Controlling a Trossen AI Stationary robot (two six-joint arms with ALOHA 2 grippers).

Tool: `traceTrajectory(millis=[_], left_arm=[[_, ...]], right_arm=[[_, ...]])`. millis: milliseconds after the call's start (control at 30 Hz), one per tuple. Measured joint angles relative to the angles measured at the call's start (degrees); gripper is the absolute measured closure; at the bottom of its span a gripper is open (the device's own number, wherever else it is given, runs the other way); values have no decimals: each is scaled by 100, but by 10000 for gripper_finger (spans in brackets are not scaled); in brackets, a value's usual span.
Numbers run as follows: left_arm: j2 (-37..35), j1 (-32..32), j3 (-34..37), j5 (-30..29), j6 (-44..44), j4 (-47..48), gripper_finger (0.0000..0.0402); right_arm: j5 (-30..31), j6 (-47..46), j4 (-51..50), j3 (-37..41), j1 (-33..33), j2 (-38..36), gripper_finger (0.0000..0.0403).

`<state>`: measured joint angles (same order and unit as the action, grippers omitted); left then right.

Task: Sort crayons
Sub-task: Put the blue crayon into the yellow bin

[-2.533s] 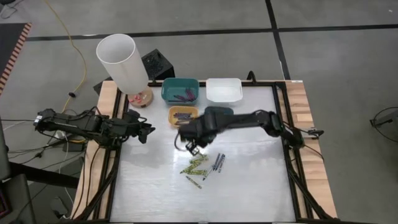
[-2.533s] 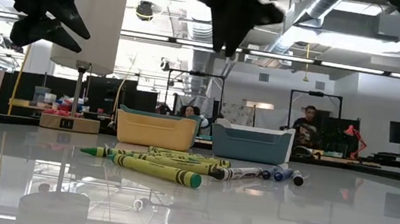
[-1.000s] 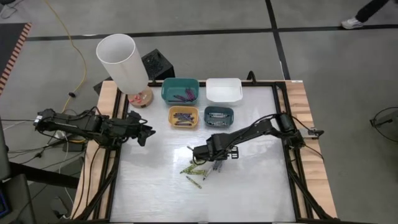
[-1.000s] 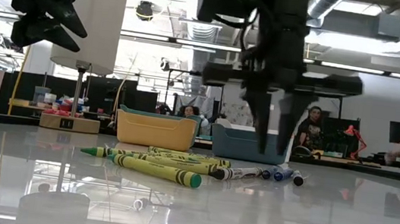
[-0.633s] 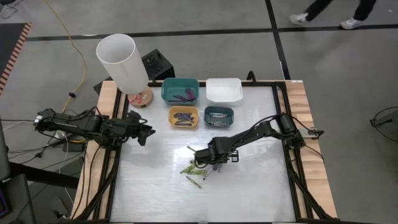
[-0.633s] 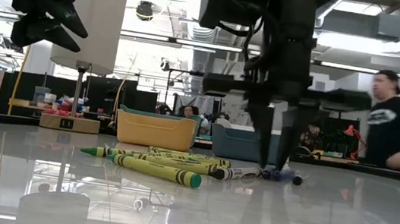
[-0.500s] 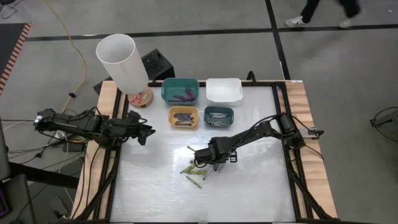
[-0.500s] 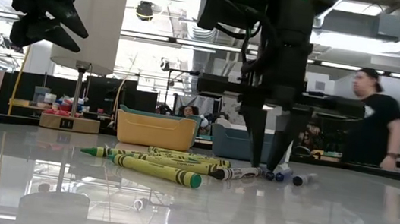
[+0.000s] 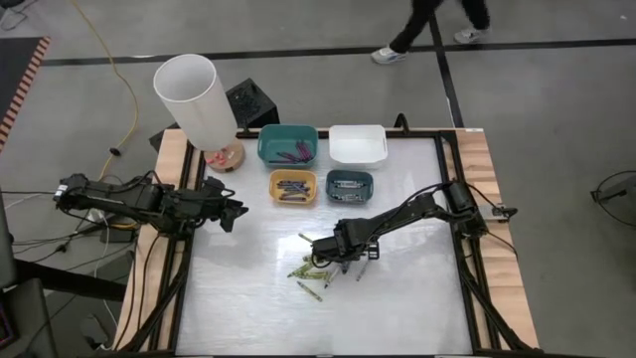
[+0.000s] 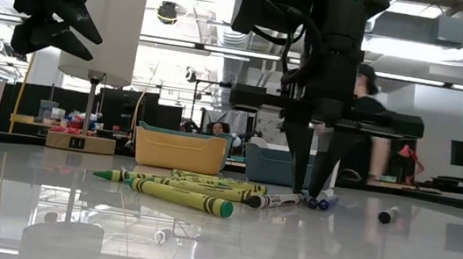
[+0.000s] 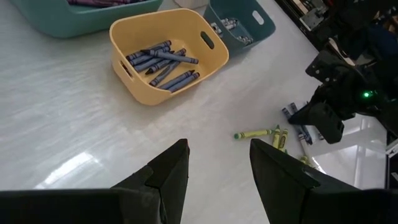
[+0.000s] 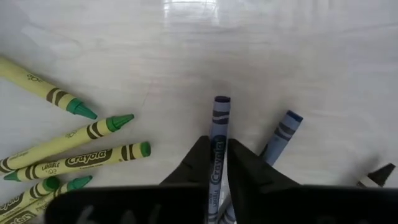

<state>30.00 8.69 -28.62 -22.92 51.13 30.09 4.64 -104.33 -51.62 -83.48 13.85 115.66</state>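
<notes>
**Right gripper pinching one blue crayon at the loose pile**

The right gripper (image 12: 217, 163) is down at the table (image 9: 397, 308), near its middle, fingers drawn narrow around a blue crayon (image 12: 217, 127) that lies between them pointing away from the wrist. In the low view the fingers (image 10: 298, 169) stand upright with their tips at the table surface. A second blue crayon (image 12: 281, 134) lies just beside the held one. One dark-tipped crayon (image 10: 386, 216) sits apart from the rest on the bare table.

The yellow-green crayons (image 9: 310, 268) lie in a loose cluster beside the gripper; in the right wrist view several of them (image 12: 74, 151) fan out with green tips, close to the fingers but not touching.

Behind the pile: yellow bin (image 11: 168, 55) holding blue crayons, small blue bin (image 9: 349, 185) with greyish ones, teal bin (image 9: 288, 145) with purple ones, white bin (image 9: 358, 145).

The left gripper (image 11: 217, 168) hangs over the table's left edge, fingers apart, holding nothing.

A white cylinder lamp (image 9: 195, 99) stands at the far left corner. A person (image 10: 365, 119) passes in the room behind, partly hidden by the right arm.
</notes>
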Motion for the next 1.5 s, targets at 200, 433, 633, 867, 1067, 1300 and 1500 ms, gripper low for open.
traceTrajectory(millis=[200,433,633,867,1067,1300,1500], left_arm=[[0,0,0,-27,-4,0,242],[0,0,0,-26,-9,0,242],[0,0,0,-24,-11,0,242],[0,0,0,-28,-12,0,242],[0,0,0,-31,-13,0,242],[0,0,0,-36,4,0,242],[0,2,0,-242,259,1,242]], right_arm=[[0,139,-8,0,0,2,395],[-36,517,-256,-195,-72,35,399],[-28,1069,-817,-682,-257,52,400],[208,1962,-1455,-1453,-583,46,401],[644,2950,-1575,-2118,-1010,35,401],[1119,4493,-868,-2665,-1592,26,401],[1156,6051,571,-2734,-1977,24,401]])
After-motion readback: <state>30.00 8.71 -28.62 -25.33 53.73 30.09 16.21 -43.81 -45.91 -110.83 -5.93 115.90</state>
